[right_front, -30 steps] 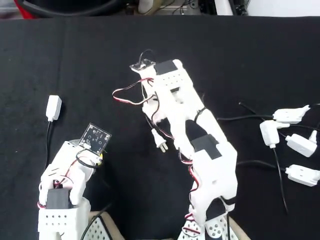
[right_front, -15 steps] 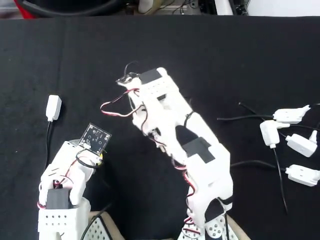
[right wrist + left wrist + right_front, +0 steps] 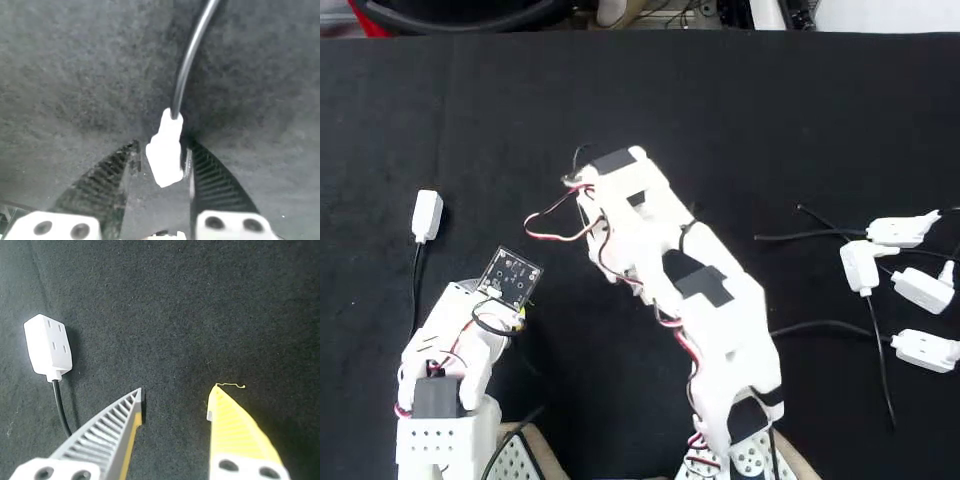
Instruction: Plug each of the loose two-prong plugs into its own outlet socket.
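From above, my left arm (image 3: 450,360) sits folded at the table's near edge, and my right arm (image 3: 690,290) stretches across the black cloth (image 3: 770,120). A white socket block (image 3: 426,215) lies just beyond my left arm. A cluster of white cord ends (image 3: 918,288) lies well apart, on the right.

At my left wrist, my left pincer (image 3: 175,400) gapes over bare cloth, with the socket block (image 3: 48,346) near it.

At my right wrist, my right pincer (image 3: 161,152) is part open around a white plug (image 3: 166,150), whose dark cord (image 3: 192,55) runs away from it.

Right hand (image 3: 161,150) farther left.
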{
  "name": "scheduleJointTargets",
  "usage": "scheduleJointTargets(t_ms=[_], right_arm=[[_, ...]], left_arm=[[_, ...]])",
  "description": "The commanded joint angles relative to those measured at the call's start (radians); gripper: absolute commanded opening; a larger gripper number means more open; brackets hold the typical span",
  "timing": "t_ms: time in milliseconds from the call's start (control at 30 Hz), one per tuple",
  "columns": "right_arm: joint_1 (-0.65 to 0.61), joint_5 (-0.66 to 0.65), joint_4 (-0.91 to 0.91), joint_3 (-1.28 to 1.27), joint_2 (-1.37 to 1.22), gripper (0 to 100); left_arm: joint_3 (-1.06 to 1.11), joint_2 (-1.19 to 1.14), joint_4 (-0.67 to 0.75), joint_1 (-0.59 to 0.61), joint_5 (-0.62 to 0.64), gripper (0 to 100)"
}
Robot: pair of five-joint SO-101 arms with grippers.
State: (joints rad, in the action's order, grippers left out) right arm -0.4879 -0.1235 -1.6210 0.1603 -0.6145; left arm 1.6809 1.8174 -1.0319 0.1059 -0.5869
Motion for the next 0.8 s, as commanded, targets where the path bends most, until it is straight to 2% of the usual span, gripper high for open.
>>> scheduleJointTargets(t_ms=[0, 767], right_arm=[[-0.006, 0.011, -0.041, 0.065, -0.016, 13.6], [0.020, -0.023, -0.055, 0.128, -0.016, 13.3]], left_arm=[[0.019, 0.002, -0.008, 0.007, -0.008, 21], [0.019, 0.002, -0.009, 0.007, -0.008, 21]])
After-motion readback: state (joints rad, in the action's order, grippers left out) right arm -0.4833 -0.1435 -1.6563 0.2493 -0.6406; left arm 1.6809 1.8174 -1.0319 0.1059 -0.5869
